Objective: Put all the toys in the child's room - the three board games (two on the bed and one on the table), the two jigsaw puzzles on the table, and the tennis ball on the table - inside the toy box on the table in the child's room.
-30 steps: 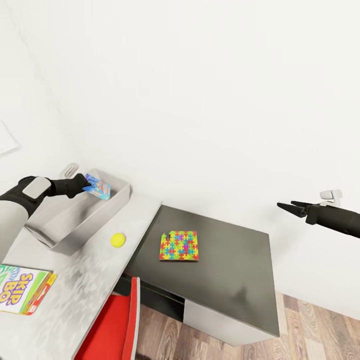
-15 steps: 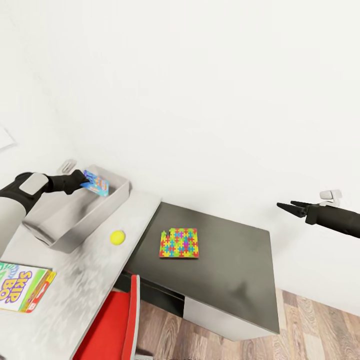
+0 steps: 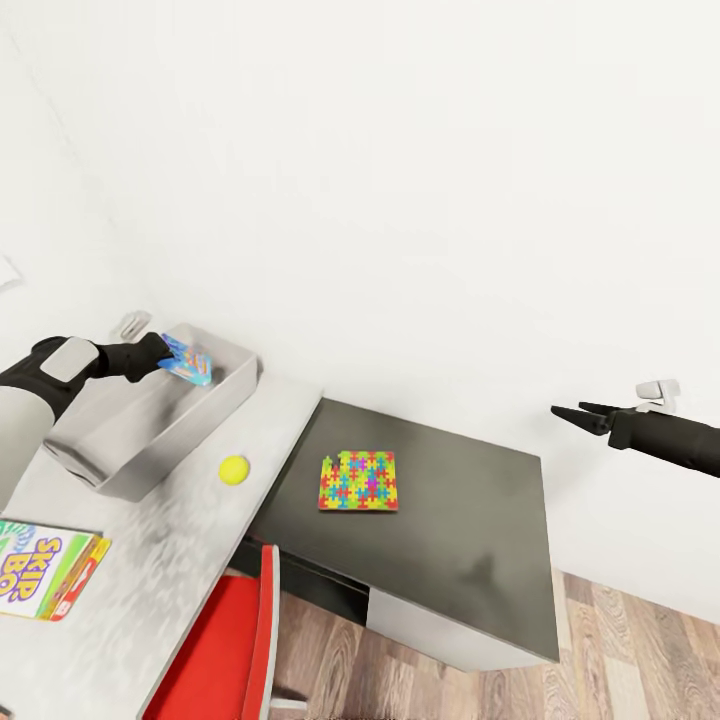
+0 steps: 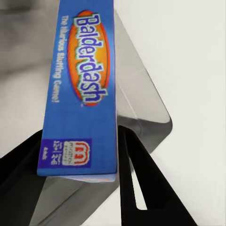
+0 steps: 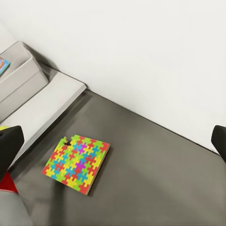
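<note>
Holdings at this moment, head view unless noted.

1. My left gripper [image 3: 160, 357]: jaws clamped on the short end of the blue Balderdash game box [image 3: 188, 360], held at the left of the frame over the far end of the toy box [image 3: 190, 425]. In the left wrist view the box [image 4: 80, 94] runs straight out along my fingers [image 4: 136, 183], long axis in line with them, and the grey tray wall lies directly beyond it. The relation the next move turns on: the tray floor is below the held box, so I judge that lowering and letting go is what remains for this item.

2. My right gripper [image 3: 578, 413]: jaws wide open, holding nothing, at the right edge of the frame, off the table's edge and well apart from every toy.

3. Jigsaw puzzle [image 3: 359, 481]: flat on the dark lower section of the table [image 3: 470, 540], centre of frame, between my two arms. It lies nearer my right arm; the right wrist view shows it [image 5: 77, 162] ahead and below.

4. Tennis ball [image 3: 234, 469]: on the pale tabletop, just beside the toy box's near wall, nearer my left arm.

5. SKIP BO game box [image 3: 45, 572]: flat on the pale top, lower left corner.

6. Red chair [image 3: 225, 650]: tucked below the table edge.
</note>
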Available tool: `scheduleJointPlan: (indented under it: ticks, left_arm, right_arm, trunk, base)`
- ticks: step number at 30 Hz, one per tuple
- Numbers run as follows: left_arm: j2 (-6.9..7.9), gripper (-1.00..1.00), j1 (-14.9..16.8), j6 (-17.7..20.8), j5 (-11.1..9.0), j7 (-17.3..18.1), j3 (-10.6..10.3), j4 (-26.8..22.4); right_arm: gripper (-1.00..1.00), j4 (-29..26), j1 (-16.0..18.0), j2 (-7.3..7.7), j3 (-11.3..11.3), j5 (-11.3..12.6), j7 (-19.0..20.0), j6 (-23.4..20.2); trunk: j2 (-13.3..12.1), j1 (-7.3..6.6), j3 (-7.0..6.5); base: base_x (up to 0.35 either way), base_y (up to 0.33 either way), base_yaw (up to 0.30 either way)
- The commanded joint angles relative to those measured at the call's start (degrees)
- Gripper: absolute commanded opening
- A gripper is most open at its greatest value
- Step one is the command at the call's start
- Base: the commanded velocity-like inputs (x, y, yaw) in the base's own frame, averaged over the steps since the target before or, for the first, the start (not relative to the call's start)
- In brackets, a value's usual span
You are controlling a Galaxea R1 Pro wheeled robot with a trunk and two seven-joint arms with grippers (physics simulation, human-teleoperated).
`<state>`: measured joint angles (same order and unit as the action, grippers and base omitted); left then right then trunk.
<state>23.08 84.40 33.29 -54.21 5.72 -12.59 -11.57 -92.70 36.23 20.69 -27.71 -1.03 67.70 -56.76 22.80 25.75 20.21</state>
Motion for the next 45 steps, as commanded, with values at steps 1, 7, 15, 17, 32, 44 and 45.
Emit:
scheduleJointPlan:
  ticks: [1,7,15,17,32,44,45]
  left_arm:
    - [-0.15,-1.0,0.03,-0.22,-0.18,0.1,-0.44,0.02]
    - [-2.04,-1.0,-0.27,-2.2,-0.09,-0.29,1.45,0.05]
    - [-1.99,-1.0,-0.29,-2.41,-0.02,-0.35,2.02,0.11]
    - [-1.99,-1.0,-0.29,-2.38,-0.02,-0.36,2.03,0.11]
    - [-1.65,-1.0,-0.45,-2.36,0.07,-0.36,1.95,0.11]
    - [-1.64,-1.0,-0.3,-2.37,-0.01,-0.36,2.08,0.13]
    - [-1.64,-1.0,-0.3,-2.37,-0.01,-0.36,2.07,0.13]
  right_arm:
    - [1.0,-0.02,0.07,0.0,-0.03,-0.11,0.28,-0.46]
    - [1.0,-0.02,0.07,-0.02,0.02,-0.11,0.31,-0.44]
    - [1.0,-0.02,0.05,-0.03,0.1,-0.11,0.3,-0.45]
    - [1.0,-0.02,0.04,-0.03,0.11,-0.11,0.29,-0.45]
    - [1.0,-0.02,0.05,0.06,0.08,-0.11,0.29,-0.46]
    - [1.0,-0.02,0.05,0.12,-0.11,-0.11,0.26,-0.45]
    - [1.0,-0.02,0.06,0.13,-0.12,-0.11,0.27,-0.45]
  trunk:
    - [0.12,0.03,0.2]
    - [0.12,0.03,0.75]
    - [0.12,0.03,1.48]
    - [0.12,0.03,1.67]
    - [0.12,0.03,3.04]
    - [0.12,0.03,4.15]
    - [0.12,0.03,4.24]
  base:
    - [0.0,0.0,0.0]
    - [0.0,0.0,0.0]
    - [0.0,0.0,0.0]
    - [0.0,0.0,0.0]
    - [0.0,0.0,0.0]
    - [0.0,0.0,0.0]
    - [0.0,0.0,0.0]
